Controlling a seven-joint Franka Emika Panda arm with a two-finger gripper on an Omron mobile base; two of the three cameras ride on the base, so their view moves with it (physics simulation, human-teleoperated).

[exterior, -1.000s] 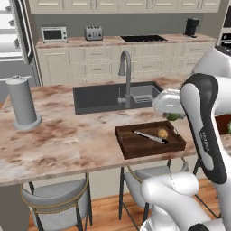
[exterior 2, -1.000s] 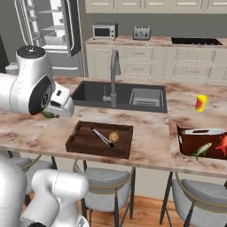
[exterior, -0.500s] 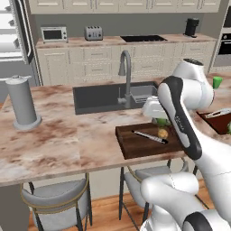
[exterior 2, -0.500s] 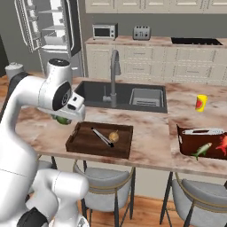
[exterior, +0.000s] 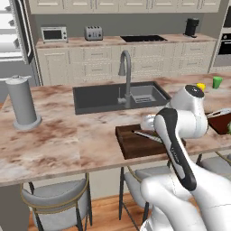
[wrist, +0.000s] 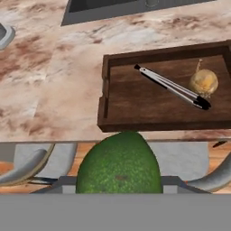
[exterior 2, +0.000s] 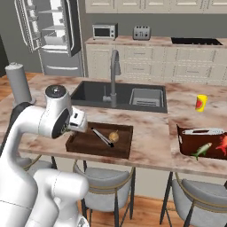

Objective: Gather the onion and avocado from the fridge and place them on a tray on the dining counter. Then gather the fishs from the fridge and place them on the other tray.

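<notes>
The avocado sits at the bottom centre of the hand view, directly in front of the camera and clamped in the gripper; the finger tips themselves are hidden behind the fruit, so the grip is judged from its position, not from visible contact. Its long axis runs bottom to top of that frame, with the narrower end pointing up toward the near rim of the tray.

In the hand view the avocado appears over the stools and floor, though it is really above the counter. The tray lies across the middle right of the frame on the dining counter. It already holds the onion at its right end, with a pair of slim metal tongs lying diagonally beside it, their dark tip just beside the onion.

Risks from this position:
- Early release: the avocado would drop onto the tray or the counter beside it.
- Low approach: the fruit or fingers could strike the tray's raised near rim and push the tray.
- Placement on the tongs: the rounded avocado could roll and bump the onion. The bare left half of the tray is the safer target.

In the right base view the other tray stands well apart at the right, holding fish.
</notes>
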